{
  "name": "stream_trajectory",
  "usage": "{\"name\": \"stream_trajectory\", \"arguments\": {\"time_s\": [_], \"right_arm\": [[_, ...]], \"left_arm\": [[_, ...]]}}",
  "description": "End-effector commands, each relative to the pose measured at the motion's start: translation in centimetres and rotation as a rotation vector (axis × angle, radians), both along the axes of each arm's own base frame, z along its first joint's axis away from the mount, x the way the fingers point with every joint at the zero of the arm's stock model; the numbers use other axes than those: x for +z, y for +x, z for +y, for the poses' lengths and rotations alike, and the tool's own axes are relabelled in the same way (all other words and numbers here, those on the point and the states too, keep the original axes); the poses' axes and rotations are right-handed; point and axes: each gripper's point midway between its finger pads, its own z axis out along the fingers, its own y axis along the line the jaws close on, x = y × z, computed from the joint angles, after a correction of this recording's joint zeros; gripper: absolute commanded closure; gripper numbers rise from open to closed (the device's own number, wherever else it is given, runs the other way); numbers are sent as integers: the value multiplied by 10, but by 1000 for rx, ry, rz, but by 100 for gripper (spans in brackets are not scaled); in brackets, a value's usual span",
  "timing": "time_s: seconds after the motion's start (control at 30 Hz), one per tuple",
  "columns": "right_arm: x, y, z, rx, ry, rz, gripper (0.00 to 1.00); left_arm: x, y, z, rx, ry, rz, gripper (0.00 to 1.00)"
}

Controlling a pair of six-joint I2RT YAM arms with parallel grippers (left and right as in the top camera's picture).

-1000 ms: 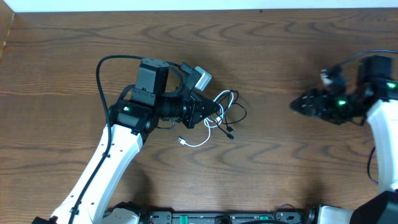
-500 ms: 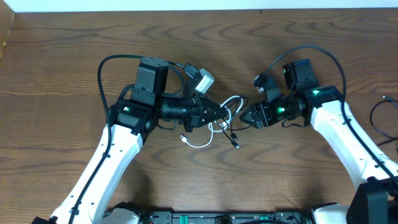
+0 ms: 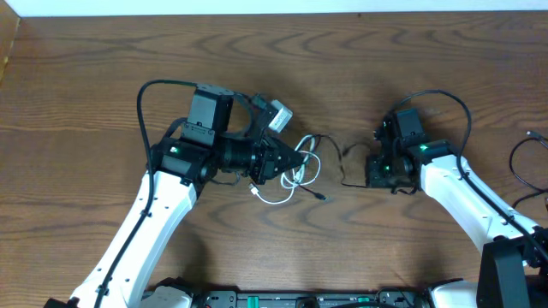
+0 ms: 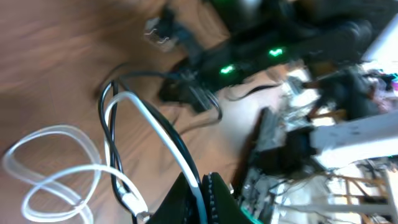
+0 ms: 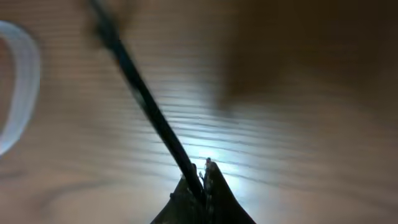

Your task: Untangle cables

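Left arm: it is reaching in from the bottom left over the wooden table, its forearm pointing right toward the middle.
Left gripper: it is pinching the white cable. In the left wrist view the fingertips are sitting closed tight, with the white strand running straight in between them.
White cable: it is hanging in loose loops from the left gripper, its plug end hanging above the wood. The wrist view is showing two pale loops off to the left.
Black cable: it is stretching across the gap between the two grippers, from the tangle by the white loops to the right gripper, with one small plug dangling free above the table.
Right gripper: it is pointing down at the table and clamping the black cable, jaws closed on it.
Right arm: it is coming in from the bottom right.
Hard to make out: both wrist views are blurring heavily. A dark strand is running beside the white one toward the left fingertips, and I cannot tell whether it is pinched as well. The white cable is showing only as a smear at the right wrist view's left edge.
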Motion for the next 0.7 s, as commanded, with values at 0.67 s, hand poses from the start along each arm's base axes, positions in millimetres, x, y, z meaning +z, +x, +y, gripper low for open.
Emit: {"name": "stream_trajectory", "arguments": {"time_s": [0.67], "right_arm": [[-2,-43,-205,-864,-298,128,99]], "left_arm": [[-45,36,60,272,363,-42,93]]}}
